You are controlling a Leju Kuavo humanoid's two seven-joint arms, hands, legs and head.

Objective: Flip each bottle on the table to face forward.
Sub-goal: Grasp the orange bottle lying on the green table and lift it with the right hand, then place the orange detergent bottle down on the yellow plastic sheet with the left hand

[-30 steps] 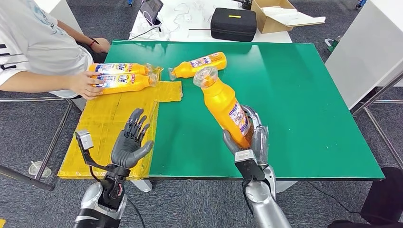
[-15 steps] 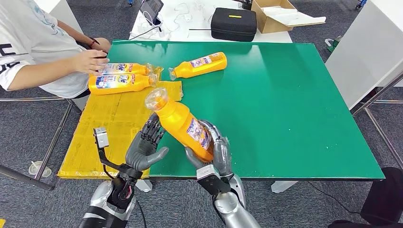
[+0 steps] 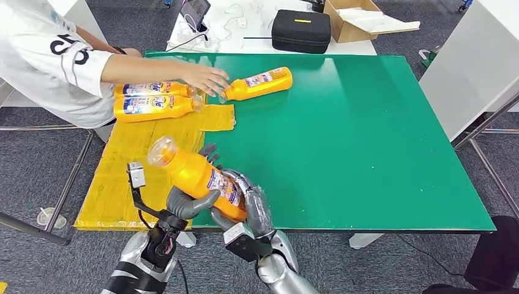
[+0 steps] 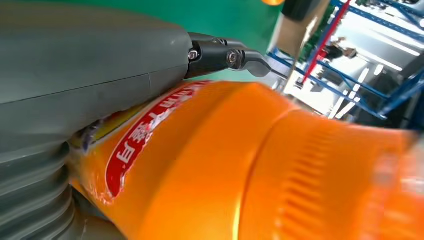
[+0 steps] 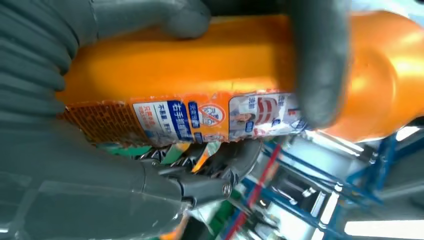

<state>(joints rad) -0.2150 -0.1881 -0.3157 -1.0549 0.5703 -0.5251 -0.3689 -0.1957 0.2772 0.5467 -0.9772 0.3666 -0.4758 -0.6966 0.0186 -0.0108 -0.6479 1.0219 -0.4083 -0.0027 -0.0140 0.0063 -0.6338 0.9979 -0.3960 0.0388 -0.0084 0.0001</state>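
Observation:
An orange bottle with a clear cap hangs tilted over the table's front left edge, cap pointing up and left. My right hand grips its base end; in the right wrist view my fingers wrap the bottle above its label. My left hand holds its middle from below, thumb across the body, and the bottle lies against that hand. Two more bottles lie on the yellow mat. Another bottle lies on the green table.
A person at the far left stretches a hand to the cap end of the bottle on the green table. Behind the table stand a black case and a cardboard box. A white table is at the right.
My right hand carried the bottle left and nearer the front edge. My left hand moved right and took hold of it. The person's hand moved from the two mat bottles to the one on the green table.

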